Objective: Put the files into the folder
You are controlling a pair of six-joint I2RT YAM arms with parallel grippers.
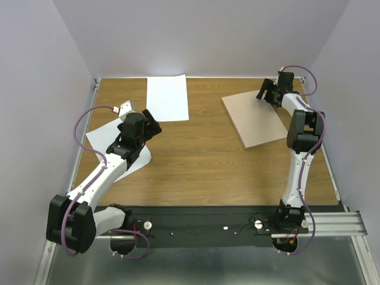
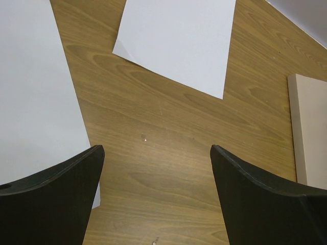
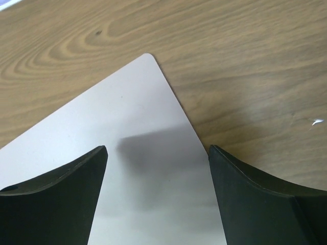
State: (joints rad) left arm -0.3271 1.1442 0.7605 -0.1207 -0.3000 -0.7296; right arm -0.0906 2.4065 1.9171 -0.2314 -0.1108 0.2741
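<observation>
One white sheet (image 1: pixel 167 98) lies flat at the back of the wooden table, left of centre; it also shows in the left wrist view (image 2: pixel 179 41). A second white sheet (image 1: pixel 102 138) lies at the left, partly under my left arm, and also shows in the left wrist view (image 2: pixel 36 92). The tan folder (image 1: pixel 255 119) lies flat at the back right; its edge shows in the left wrist view (image 2: pixel 309 127). My left gripper (image 1: pixel 151 123) (image 2: pixel 156 149) is open and empty over bare wood between the sheets. My right gripper (image 1: pixel 265 92) (image 3: pixel 157 148) is open and empty over the folder's far corner (image 3: pixel 133 148).
Pale walls close the table in at the back and both sides. A metal frame (image 1: pixel 80 151) runs along the left edge. A black base rail (image 1: pixel 208 222) with both arm mounts crosses the near edge. Bare wood (image 1: pixel 196 154) lies between the sheets and the folder.
</observation>
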